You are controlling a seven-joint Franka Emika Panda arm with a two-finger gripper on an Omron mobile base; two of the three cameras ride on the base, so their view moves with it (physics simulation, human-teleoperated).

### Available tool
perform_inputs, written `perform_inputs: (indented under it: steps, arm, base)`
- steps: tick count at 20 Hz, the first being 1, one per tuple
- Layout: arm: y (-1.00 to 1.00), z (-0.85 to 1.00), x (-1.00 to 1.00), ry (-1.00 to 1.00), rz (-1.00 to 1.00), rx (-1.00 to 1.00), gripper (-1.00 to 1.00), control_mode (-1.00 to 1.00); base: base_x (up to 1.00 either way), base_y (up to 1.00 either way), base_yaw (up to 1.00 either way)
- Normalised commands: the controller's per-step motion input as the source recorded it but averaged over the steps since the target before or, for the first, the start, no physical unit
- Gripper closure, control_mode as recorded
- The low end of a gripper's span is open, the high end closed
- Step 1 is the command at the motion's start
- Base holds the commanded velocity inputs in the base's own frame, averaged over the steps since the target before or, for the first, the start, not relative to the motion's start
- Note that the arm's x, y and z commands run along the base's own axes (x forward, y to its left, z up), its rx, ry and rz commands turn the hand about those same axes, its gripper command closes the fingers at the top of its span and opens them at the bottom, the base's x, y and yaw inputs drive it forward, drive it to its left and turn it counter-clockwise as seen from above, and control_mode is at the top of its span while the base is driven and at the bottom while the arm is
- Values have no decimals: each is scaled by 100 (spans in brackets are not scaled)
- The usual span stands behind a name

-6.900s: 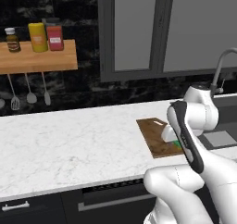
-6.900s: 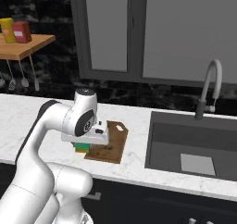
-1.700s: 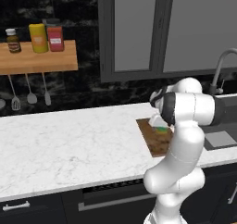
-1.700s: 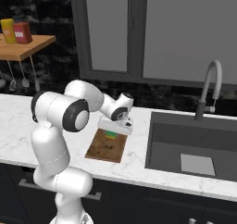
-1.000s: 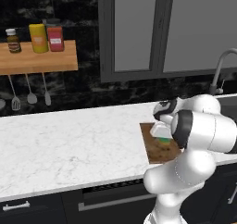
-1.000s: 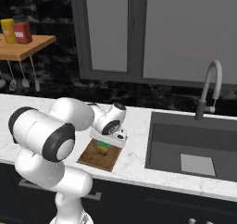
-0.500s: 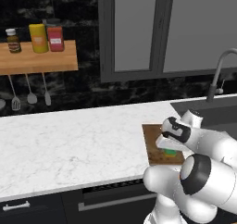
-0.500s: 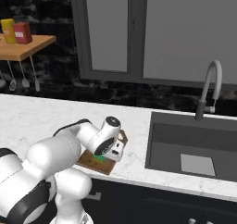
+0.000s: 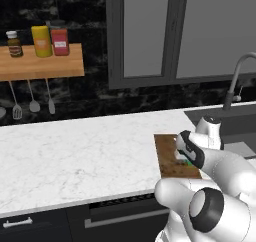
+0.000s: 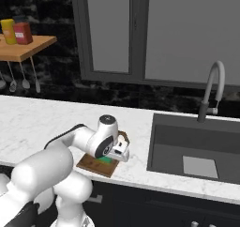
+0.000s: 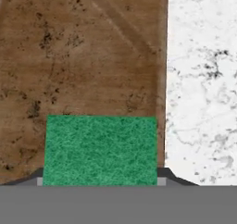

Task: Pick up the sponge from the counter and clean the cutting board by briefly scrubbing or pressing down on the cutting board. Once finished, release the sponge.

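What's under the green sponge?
The sponge sits on the brown cutting board, held by the gripper. The bit of board beneath it is covered, so any dirt there is hidden.

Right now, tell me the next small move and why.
Probably press down and rub briefly. The gripper is shut on the sponge, green face showing, and the sponge lies over the cutting board near the edge that borders the counter. Rubbing toward the board's middle seems safest, then release.
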Motion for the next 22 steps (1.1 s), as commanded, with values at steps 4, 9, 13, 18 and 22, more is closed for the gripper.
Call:
perform_inputs:
  steps: [4,9,13,18,22]
  arm:
    - [0,-34,-42,-12,-7,-20,100,-100]
    - [7,-40,16,-5,-1,-8,100,-100]
    - [12,-38,93,0,1,5,100,-100]
    - [1,-28,100,5,6,19,100,-100]
    - [0,-20,100,7,9,20,100,-100]
  base:
    - [0,0,0]
    - [0,0,0]
    - [0,0,0]
    - [0,0,0]
    - [0,0,0]
